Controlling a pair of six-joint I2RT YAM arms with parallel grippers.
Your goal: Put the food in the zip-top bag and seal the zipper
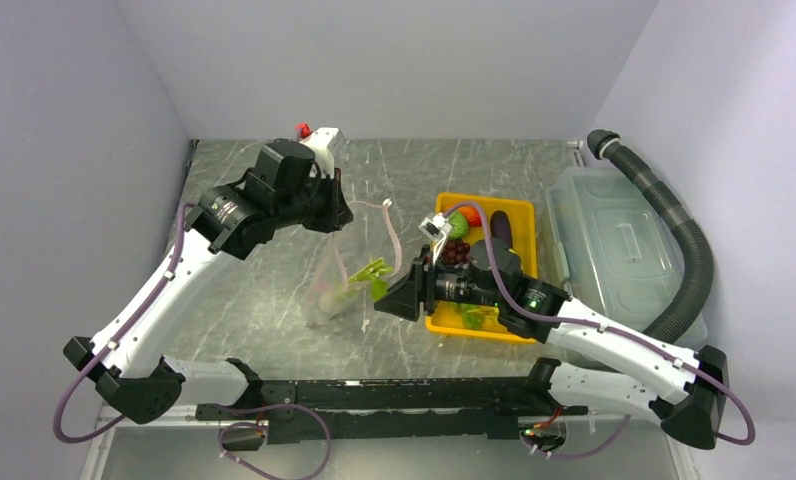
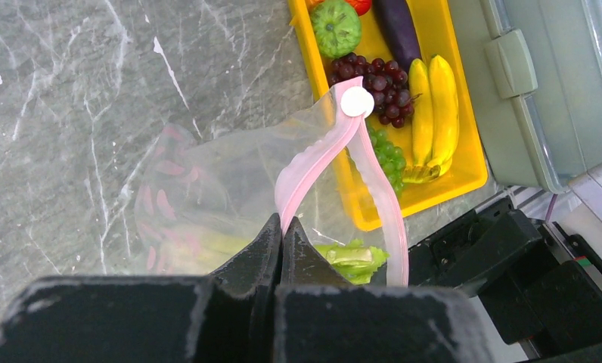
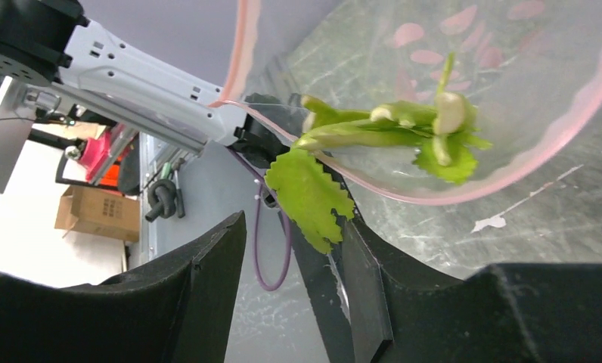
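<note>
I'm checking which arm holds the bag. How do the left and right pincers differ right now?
The left pincer is shut on the pink zipper; the right pincer stands open, with a green leafy piece lying against one finger. The left holds the zip-top bag up by its mouth; the right faces that mouth from the side. Both are black.

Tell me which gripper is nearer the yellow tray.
Right. The right gripper hangs just off the yellow tray's left edge; the left gripper is farther left, shut on the zipper.
</note>
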